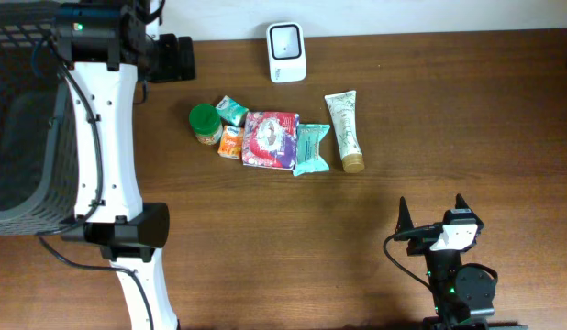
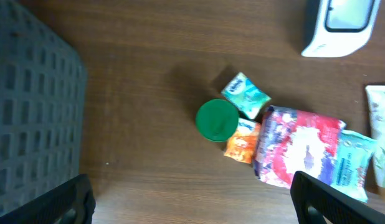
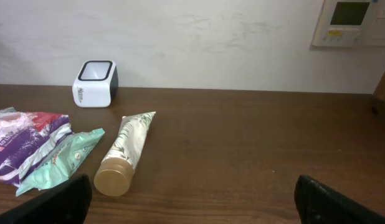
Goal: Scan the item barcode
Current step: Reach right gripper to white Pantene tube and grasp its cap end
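Note:
The white barcode scanner (image 1: 286, 51) stands at the table's back edge. In front of it lies a row of items: a green-lidded jar (image 1: 205, 124), a small green packet (image 1: 232, 111), an orange packet (image 1: 231, 142), a red and purple pouch (image 1: 271, 139), a teal pouch (image 1: 311, 148) and a cream tube with a gold cap (image 1: 345, 128). My left gripper (image 2: 192, 208) hangs open high above the table left of the jar (image 2: 217, 119), holding nothing. My right gripper (image 1: 432, 213) is open and empty near the front edge, facing the tube (image 3: 127, 149) and the scanner (image 3: 95, 84).
A dark mesh basket (image 1: 17, 119) fills the far left of the table, directly beside the left arm. Bare wood lies between the row of items and the right gripper. A wall with a mounted panel (image 3: 351, 22) rises behind the table.

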Controlling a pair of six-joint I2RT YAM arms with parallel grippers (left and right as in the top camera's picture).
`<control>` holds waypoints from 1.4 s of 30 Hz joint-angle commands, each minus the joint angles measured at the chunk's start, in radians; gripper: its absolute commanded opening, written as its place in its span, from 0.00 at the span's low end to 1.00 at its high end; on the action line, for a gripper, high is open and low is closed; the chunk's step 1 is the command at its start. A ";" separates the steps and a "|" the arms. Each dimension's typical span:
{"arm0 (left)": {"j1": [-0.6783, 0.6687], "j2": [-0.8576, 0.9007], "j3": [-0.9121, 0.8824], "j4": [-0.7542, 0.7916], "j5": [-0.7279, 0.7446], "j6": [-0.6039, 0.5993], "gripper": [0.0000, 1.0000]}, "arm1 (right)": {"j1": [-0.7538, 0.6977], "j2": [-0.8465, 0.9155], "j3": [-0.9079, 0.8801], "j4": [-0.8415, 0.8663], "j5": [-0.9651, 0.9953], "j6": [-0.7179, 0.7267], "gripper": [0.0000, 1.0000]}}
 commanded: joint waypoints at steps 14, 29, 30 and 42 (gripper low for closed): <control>0.009 -0.011 0.011 -0.003 -0.031 0.005 0.99 | -0.006 -0.006 -0.006 0.497 -0.623 0.465 0.99; 0.008 -0.011 0.011 -0.003 -0.031 0.005 0.99 | -0.006 1.033 1.220 -0.576 -0.428 0.016 0.99; 0.008 -0.011 0.011 -0.003 -0.032 0.005 0.99 | -0.006 1.180 1.335 -0.668 -0.503 0.018 0.99; 0.009 -0.011 0.011 -0.003 -0.031 0.005 0.99 | -0.006 1.839 1.435 -0.550 -0.650 0.302 0.89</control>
